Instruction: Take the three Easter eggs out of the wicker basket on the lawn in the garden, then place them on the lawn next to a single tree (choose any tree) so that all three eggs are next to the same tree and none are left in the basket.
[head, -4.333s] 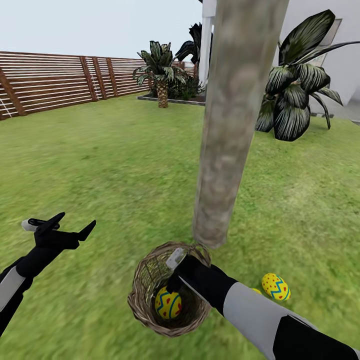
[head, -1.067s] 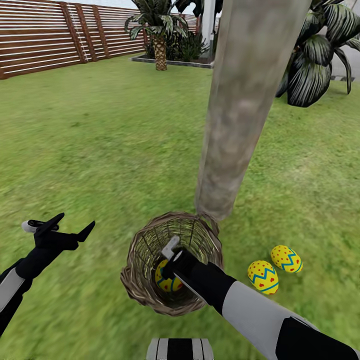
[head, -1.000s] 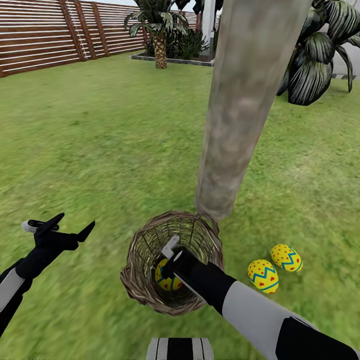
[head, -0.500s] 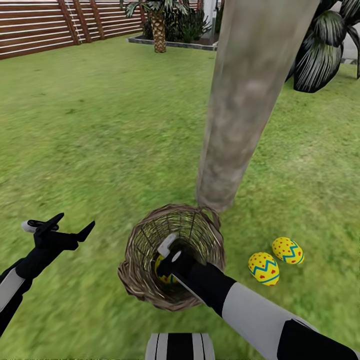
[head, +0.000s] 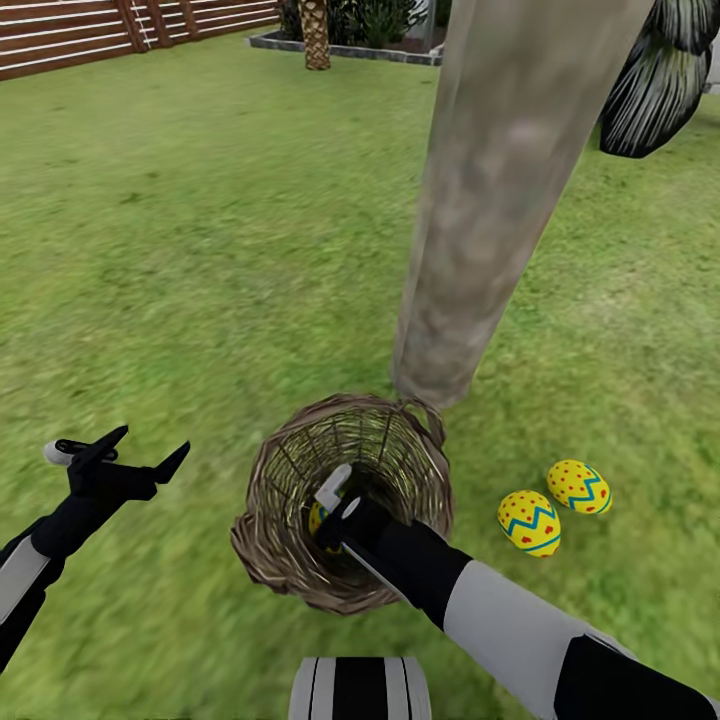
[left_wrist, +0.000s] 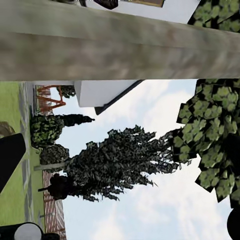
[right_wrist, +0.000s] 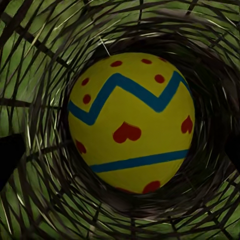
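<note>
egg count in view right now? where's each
3. Two Easter eggs lie side by side on the lawn right of the tree trunk: one, the other. The third sits inside the wicker basket, mostly hidden in the head view behind the right tool.

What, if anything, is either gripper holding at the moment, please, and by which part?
Nothing is held. The right gripper is down in the wicker basket, open around the last egg without pinching it; the left gripper hangs open over the lawn.
</note>
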